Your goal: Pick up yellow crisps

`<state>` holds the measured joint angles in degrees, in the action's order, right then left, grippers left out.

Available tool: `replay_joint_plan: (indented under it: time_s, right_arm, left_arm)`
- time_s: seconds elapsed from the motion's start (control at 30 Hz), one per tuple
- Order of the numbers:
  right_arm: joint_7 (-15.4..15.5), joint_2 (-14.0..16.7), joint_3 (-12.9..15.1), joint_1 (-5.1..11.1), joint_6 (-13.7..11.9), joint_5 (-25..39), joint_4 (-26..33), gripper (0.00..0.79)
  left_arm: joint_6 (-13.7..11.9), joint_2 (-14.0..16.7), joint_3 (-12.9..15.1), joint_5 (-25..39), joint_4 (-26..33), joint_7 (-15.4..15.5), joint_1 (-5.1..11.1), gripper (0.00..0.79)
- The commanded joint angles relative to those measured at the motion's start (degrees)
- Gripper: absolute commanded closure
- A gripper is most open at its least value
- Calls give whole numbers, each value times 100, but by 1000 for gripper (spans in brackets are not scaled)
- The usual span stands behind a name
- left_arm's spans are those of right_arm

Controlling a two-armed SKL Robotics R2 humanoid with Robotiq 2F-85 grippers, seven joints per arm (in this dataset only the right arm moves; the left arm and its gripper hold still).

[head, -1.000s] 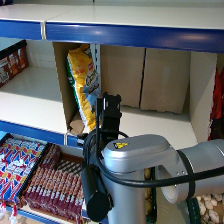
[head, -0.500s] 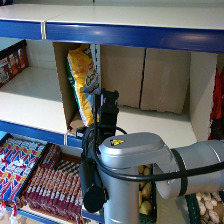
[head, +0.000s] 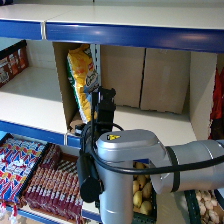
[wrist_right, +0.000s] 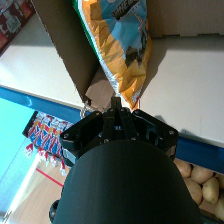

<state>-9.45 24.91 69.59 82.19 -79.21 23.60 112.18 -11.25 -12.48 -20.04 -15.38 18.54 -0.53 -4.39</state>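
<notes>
A tall, crinkly yellow foil crisp bag (head: pixel 82 82) with a light-blue panel and a round logo stands upright in the upper middle-left of the head view, on the white shelf board (head: pixel 35 100), leaning against the brown cardboard divider (head: pixel 62 85) at its left. In the wrist view the same bag (wrist_right: pixel 122 47) fills the upper centre of the frame, its lower corner ending just above the tool.

The right arm's black two-finger gripper (head: pixel 102 107) sits at the centre of the head view, just beside the bag's lower right edge, with the grey arm housing (head: pixel 127 165) filling the lower centre. In the wrist view the gripper (wrist_right: pixel 116 106) points at the bag's bottom corner; whether it is clenched, released or grasping the foil cannot be told.

Brown cardboard boxes (head: pixel 150 77) stand at the back of the shelf, right of centre. Dark red packets (head: pixel 47 180) lie in the lower left, and pale potatoes (wrist_right: pixel 200 175) show at the wrist frame's lower right
</notes>
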Motion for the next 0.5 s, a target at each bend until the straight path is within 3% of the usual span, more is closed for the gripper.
replay_joint_plan:
  time_s: [0.03,0.5]
  right_arm:
    - [27,-53,2,6,41,-49,-103,785]
    - [149,-205,20,23,359,-132,-526,776]
  left_arm:
    - [0,0,0,0,0,0,0,785]
    - [0,0,0,0,0,0,0,785]
